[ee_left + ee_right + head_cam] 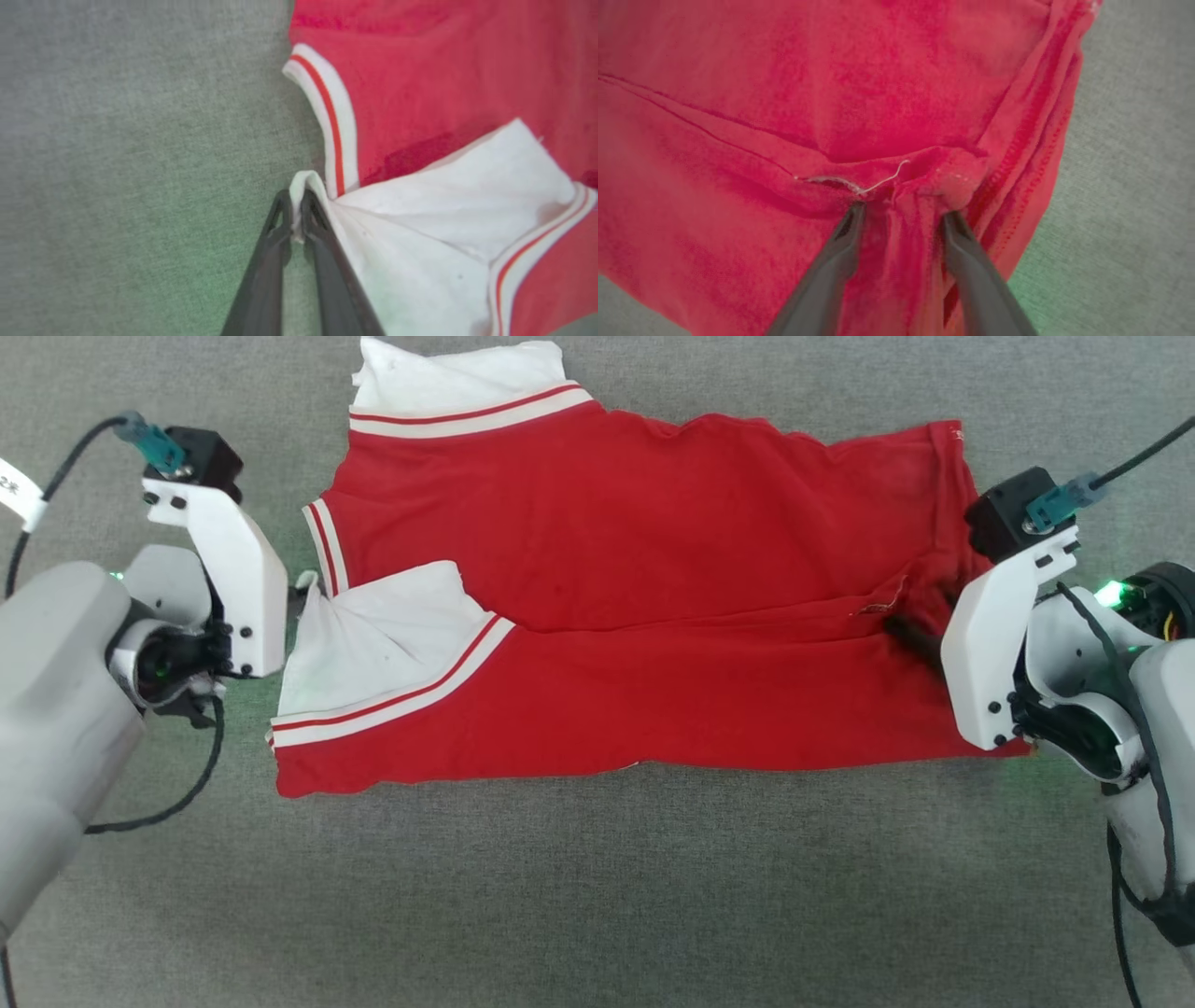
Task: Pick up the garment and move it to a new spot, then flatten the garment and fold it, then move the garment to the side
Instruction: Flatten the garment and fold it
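The red garment [653,644] lies folded lengthwise on the grey cloth surface, its white sleeves to the left and its hem to the right. My left gripper [303,588] sits at the garment's left edge. In the left wrist view it [295,198] is shut on a thin fold of the white sleeve [420,219], beside the striped collar [334,121]. My right gripper [901,627] rests on the hem end. In the right wrist view it [903,212] stands open, its fingers [831,266] straddling a raised ridge of red fabric [920,182] with a loose white thread.
The grey fabric surface [597,896] spreads around the garment on all sides. Dark cables [177,793] hang from both wrists at the left and right edges of the head view.
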`<state>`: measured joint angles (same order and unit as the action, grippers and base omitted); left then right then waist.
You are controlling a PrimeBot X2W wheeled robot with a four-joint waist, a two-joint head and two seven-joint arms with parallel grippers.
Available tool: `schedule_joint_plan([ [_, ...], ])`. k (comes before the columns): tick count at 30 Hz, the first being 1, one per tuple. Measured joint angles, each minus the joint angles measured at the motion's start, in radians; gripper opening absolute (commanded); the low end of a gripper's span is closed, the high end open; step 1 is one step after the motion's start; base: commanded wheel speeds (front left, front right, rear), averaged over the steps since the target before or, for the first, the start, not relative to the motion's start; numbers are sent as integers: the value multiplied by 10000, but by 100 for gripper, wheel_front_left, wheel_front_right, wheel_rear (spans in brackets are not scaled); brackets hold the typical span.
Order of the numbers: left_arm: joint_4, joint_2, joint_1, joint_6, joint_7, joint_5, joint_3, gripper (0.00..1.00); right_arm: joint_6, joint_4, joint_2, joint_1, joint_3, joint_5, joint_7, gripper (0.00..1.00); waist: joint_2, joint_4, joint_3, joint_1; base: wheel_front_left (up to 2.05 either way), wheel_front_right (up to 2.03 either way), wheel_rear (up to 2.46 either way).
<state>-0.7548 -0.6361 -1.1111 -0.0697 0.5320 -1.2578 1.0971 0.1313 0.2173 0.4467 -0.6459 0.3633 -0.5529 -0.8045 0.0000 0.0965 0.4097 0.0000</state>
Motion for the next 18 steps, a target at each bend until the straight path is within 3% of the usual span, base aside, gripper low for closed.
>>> schedule_joint_plan([
  [8,359,-522,-118,228,-44,31,-102,100,0,-759,67,258,-552,67,575,100,0,-52,-247,0,0,0,0],
  [12,1501,-1225,-29,552,-136,102,-167,100,0,-1557,-81,869,-1471,466,1202,100,0,-61,-372,0,0,0,0],
  [18,4042,-2322,758,1737,6,-38,-230,100,-2,-2907,-807,1957,-2867,1557,2290,100,0,-87,-474,0,0,0,0],
])
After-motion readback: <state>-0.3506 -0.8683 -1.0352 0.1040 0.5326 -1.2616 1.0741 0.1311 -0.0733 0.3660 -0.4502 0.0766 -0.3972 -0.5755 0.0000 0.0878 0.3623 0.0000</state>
